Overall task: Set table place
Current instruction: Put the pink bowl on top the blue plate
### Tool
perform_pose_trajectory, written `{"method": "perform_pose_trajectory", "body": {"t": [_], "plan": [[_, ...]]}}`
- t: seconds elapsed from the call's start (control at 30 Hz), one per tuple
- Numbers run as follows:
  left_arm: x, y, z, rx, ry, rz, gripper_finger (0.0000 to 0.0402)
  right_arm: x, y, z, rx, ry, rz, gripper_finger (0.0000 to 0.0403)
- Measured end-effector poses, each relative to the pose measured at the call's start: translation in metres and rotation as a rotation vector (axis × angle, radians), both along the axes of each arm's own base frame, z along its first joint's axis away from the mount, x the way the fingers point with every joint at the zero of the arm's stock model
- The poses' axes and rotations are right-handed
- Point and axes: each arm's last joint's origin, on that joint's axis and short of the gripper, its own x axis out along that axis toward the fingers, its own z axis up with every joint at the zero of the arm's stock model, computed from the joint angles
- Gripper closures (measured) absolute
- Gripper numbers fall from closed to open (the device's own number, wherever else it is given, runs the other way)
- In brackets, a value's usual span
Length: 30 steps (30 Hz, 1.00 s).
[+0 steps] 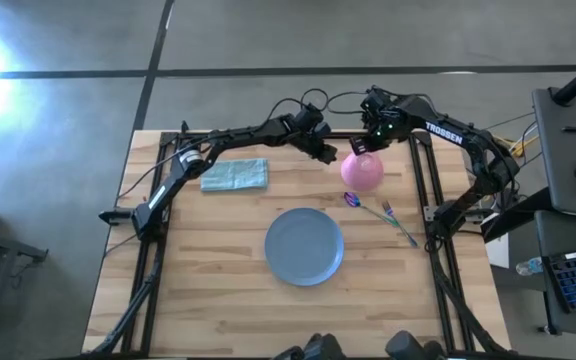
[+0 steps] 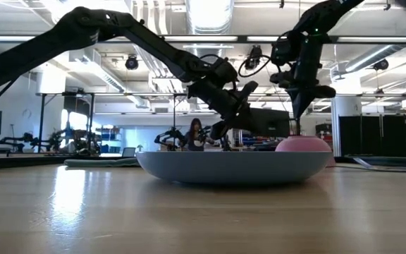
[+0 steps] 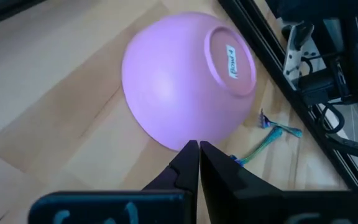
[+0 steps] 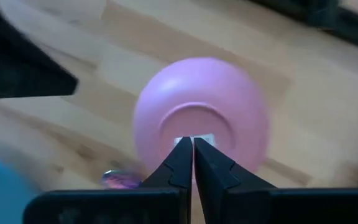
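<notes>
The pink bowl (image 1: 362, 171) lies upside down on the tabletop (image 1: 208, 290), its base ring and label facing up, near the far edge and well apart from the blue plate (image 1: 304, 246) at the centre. The spoon (image 1: 353, 201) and fork (image 1: 399, 222) lie between bowl and plate, toward the right. Both arms converge on the bowl: the left claw (image 3: 198, 147), fingers pressed together and holding nothing, sits just beside the bowl's wall; the right claw (image 4: 188, 144), likewise pinched together and empty, hangs directly over the base ring. The step in hand appears to be righting the bowl. Done well, one claw should part its fingers and take the rim, the other steadying the opposite wall, since the smooth dome may skid toward the cutlery.
</notes>
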Motion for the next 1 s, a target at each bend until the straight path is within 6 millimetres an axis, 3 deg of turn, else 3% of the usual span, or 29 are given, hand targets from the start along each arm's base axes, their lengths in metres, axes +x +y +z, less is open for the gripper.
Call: {"method": "perform_pose_trajectory", "body": {"t": [0.27,0.53,0.7,1.0], "plan": [[0.004,-0.011,0.001,-0.080,-0.015,-0.045,0.0402,-0.020,-0.006,-0.011,-0.025,0.163,-0.138,0.0394],[0.005,-0.023,-0.016,-0.108,0.025,-0.068,0.0402,-0.040,-0.004,-0.054,0.103,0.256,-0.252,0.0394],[0.007,-0.023,-0.016,-0.140,0.011,-0.046,0.0402,-0.038,-0.005,-0.076,0.137,0.278,-0.297,0.0394],[0.007,-0.024,-0.017,-0.142,0.013,-0.046,0.0401,-0.024,-0.022,-0.083,0.141,0.180,-0.290,0.0394]]}}
